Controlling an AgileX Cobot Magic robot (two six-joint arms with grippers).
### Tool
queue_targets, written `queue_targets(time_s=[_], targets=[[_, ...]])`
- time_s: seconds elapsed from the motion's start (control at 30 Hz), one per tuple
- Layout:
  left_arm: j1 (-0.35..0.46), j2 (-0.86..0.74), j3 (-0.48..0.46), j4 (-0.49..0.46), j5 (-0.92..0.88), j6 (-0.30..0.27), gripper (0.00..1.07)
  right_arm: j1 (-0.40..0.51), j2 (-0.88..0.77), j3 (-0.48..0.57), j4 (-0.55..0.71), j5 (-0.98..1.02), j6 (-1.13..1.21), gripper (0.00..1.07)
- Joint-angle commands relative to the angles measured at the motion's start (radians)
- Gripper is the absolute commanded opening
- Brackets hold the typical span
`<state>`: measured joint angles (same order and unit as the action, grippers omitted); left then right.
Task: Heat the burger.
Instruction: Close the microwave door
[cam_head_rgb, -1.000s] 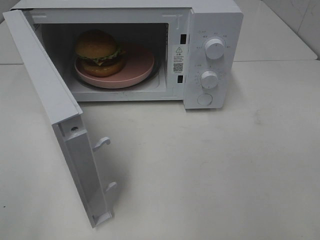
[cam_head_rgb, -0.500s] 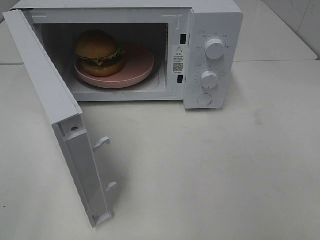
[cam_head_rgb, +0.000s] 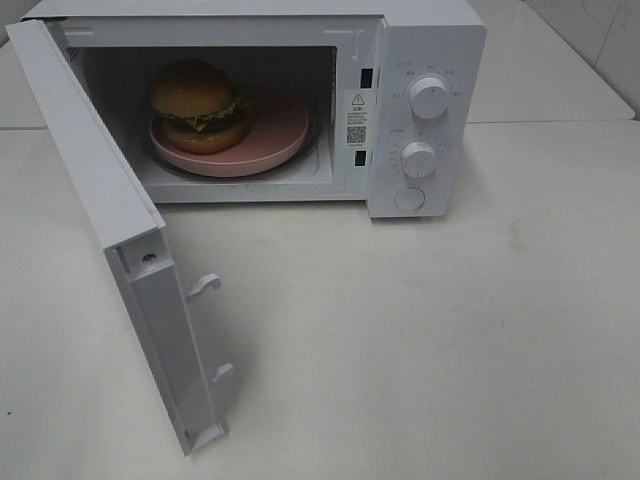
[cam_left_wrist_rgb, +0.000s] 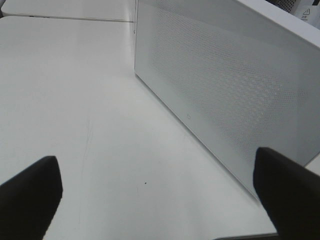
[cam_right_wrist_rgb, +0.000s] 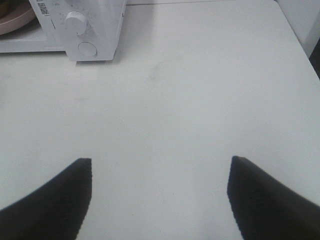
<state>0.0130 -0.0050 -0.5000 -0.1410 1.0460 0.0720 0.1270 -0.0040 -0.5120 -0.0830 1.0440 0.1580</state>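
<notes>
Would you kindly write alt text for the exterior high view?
A burger sits on a pink plate inside a white microwave whose door stands wide open at the left. The microwave rests on a white table; no arm shows.

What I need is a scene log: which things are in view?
boxy white microwave oven: one, white, table's rear, door open
round glossy-bunned hamburger: one, brown, on the plate
round pink plate: one, pink, inside the oven
round dial knobs: two, white, oven's front panel
flat white table: one, white, under everything
left gripper: one, black, open, facing the door
right gripper: one, black, open, over the table
</notes>
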Motion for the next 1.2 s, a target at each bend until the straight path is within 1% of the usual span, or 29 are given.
queue_targets(time_s=[0.03, 1.2], targets=[[-0.004, -0.020, 0.005, -0.002, -0.010, 0.001, 0.96, -0.009, -0.026, 0.001, -0.010, -0.005, 0.005, 0.74], [-0.004, -0.020, 0.005, -0.003, -0.010, 0.001, 0.96, -0.007, -0.026, 0.001, -0.010, -0.005, 0.005, 0.74]])
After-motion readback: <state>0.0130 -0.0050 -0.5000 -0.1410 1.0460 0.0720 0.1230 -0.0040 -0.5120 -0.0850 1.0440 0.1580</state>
